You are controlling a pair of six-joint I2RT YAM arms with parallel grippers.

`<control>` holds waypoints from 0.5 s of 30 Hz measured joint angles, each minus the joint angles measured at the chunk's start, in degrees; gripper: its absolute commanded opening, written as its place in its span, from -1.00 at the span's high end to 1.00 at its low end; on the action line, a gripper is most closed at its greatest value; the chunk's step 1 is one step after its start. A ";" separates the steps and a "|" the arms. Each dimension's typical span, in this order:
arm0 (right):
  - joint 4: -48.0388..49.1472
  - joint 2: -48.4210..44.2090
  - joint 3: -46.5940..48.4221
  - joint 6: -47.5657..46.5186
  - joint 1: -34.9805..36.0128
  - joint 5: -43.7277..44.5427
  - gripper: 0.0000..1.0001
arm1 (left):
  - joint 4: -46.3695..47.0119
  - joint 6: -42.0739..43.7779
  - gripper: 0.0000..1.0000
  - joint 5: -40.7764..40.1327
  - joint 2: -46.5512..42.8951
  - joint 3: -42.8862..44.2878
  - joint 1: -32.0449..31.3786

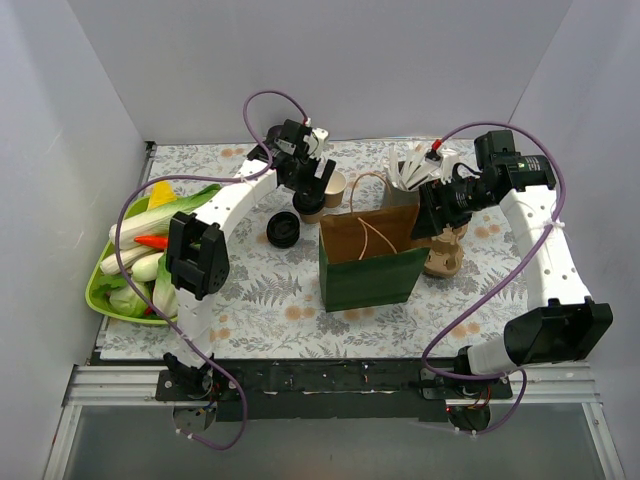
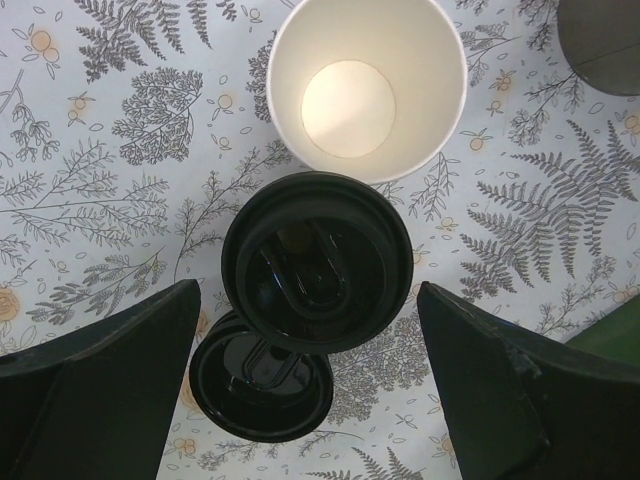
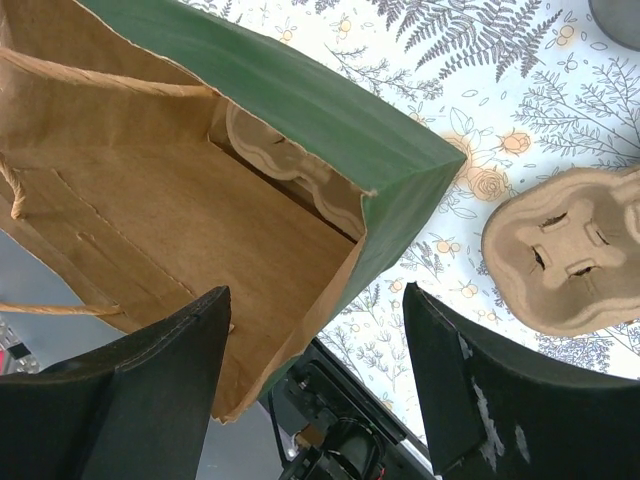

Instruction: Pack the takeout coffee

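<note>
The takeout coffee (image 2: 317, 262), a tan cup under a round black lid, stands on the flowered cloth right below my left gripper (image 2: 305, 290). That gripper is open, its fingers wide on both sides of the lid without touching it. In the top view the cup (image 1: 311, 208) is mostly in view under the left gripper (image 1: 312, 178). The green bag (image 1: 370, 275) stands open in the middle, brown inside (image 3: 160, 200). My right gripper (image 3: 312, 295) hangs open over the bag's right rim and holds nothing.
A lidless tan cup (image 2: 367, 85) stands just beyond the coffee, and a stack of loose black lids (image 2: 262, 375) just before it. A cardboard cup carrier (image 3: 575, 250) lies right of the bag. A green tray of vegetables (image 1: 140, 260) sits at the left edge.
</note>
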 measured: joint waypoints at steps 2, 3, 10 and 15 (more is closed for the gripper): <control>0.00 0.20 0.26 -0.09 0.00 0.07 -0.54 | -0.13 -0.02 -0.85 -0.02 0.63 0.02 0.04; 0.04 0.28 0.37 -0.15 0.00 0.07 -0.54 | -0.22 -0.15 -0.85 0.00 0.98 0.11 0.11; 0.04 1.42 0.79 -0.20 0.00 0.07 -0.54 | -0.63 -0.61 -0.84 0.90 3.10 0.55 0.52; 0.04 1.70 0.79 -0.20 0.00 0.07 -0.54 | -0.87 -0.81 -0.79 1.75 3.58 1.20 0.85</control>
